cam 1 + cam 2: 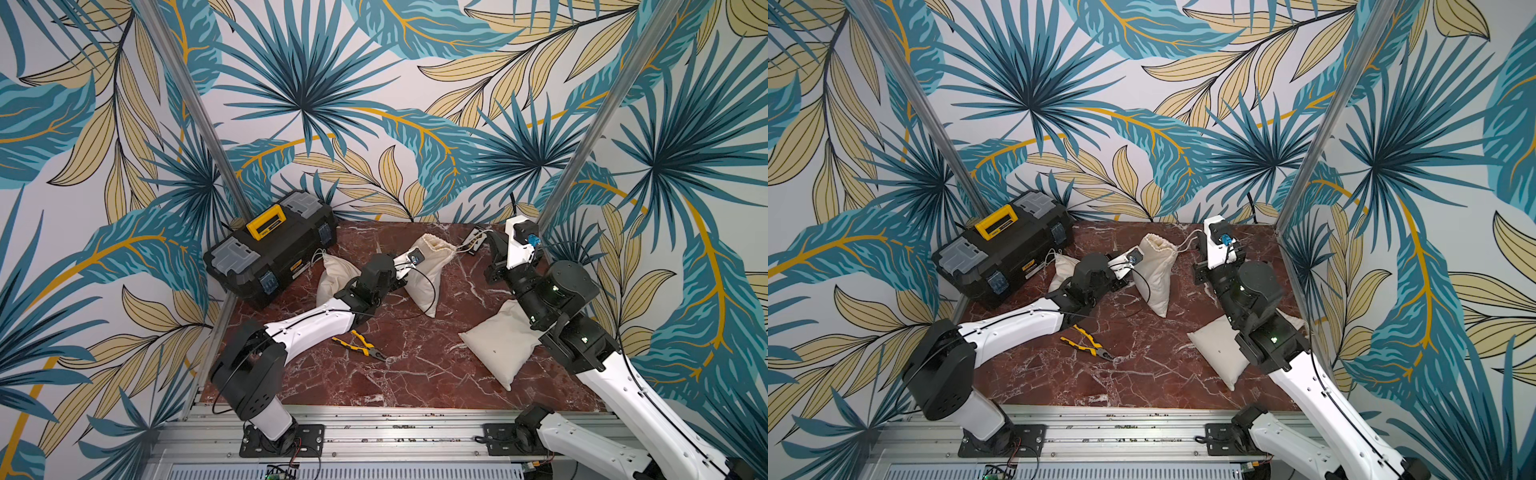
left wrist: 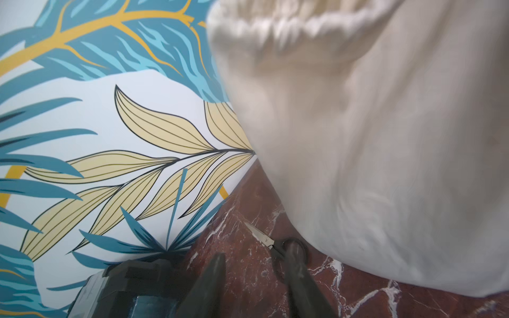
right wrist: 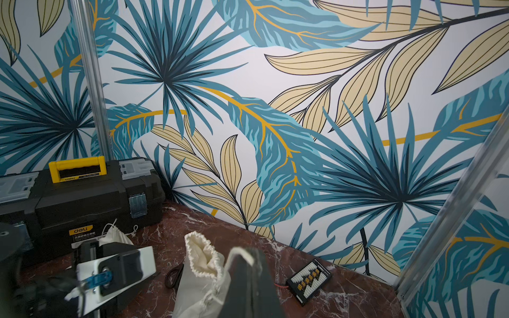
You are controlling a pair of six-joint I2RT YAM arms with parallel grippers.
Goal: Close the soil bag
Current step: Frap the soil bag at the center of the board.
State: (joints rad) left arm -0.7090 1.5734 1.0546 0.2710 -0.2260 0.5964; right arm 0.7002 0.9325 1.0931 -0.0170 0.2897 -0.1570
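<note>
Only legible writing: yellow "deli" sticker (image 3: pixel 80 230) on the front of the black toolbox (image 3: pixel 82 198) w/ yellow handle, far left corner. Smaller lines under it are too tiny to read. Small black board (image 3: pixel 308 280) w/ yellow plugs sits far right by the wall, print unreadable.

Soil bag (image 1: pixel 430 270): cream cloth, upright, far ctr of the marble table (image 1: pixel 415 374), mouth gathered but not pulled tight. Right gripper (image 3: pixel 245 257) is just right of the bag mouth, clamped on the white drawstring (image 3: pixel 241 251). Left gripper (image 2: pixel 256 275) is low at the bag's left side, jaws apart, nothing btw them, only tabletop and scissors seen through the gap.

Around:
- scissors (image 2: pixel 264 239) flat on the table, just beside the bag on its far-left side
- second cream bag (image 1: pixel 332 274), tied, btw toolbox and soil bag
- third cream bag (image 1: pixel 503 345) lying flat, near right
- yellow/black pliers (image 1: pixel 361 345), near ctr

In the way: in both top views the left arm's wrist covers the soil bag's left flank, and the right arm passes over the flat bag.
</note>
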